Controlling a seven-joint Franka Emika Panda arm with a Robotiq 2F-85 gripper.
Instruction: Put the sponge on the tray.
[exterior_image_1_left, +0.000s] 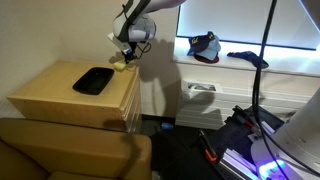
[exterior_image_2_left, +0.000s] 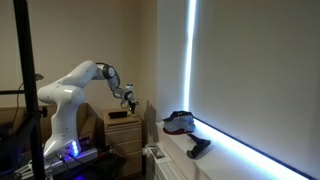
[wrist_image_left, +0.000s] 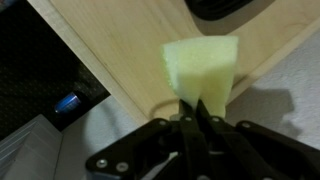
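A light wooden desk (exterior_image_1_left: 50, 95) stands against a plain pale wall (exterior_image_1_left: 60, 30), with the back of a brown sofa (exterior_image_1_left: 60, 150) in front of it and a white window ledge (exterior_image_1_left: 240, 72) beside it. In an exterior view a lowered blind (exterior_image_2_left: 250, 70) glows bright in a dim room. A dark cap (exterior_image_1_left: 204, 47) with red trim rests on the ledge. A flat black tray (exterior_image_1_left: 92, 81) lies near the middle of the desk. A white robot arm (exterior_image_2_left: 75, 85) reaches over the desk corner nearest the ledge. In the wrist view, its two dark fingers (wrist_image_left: 188, 122) are clamped on the near edge of a pale yellow-green sponge (wrist_image_left: 203, 68), which sticks out beyond the fingertips. The sponge hangs in the air above the desk's edge, apart from the tray, whose rounded corner shows just beyond it.
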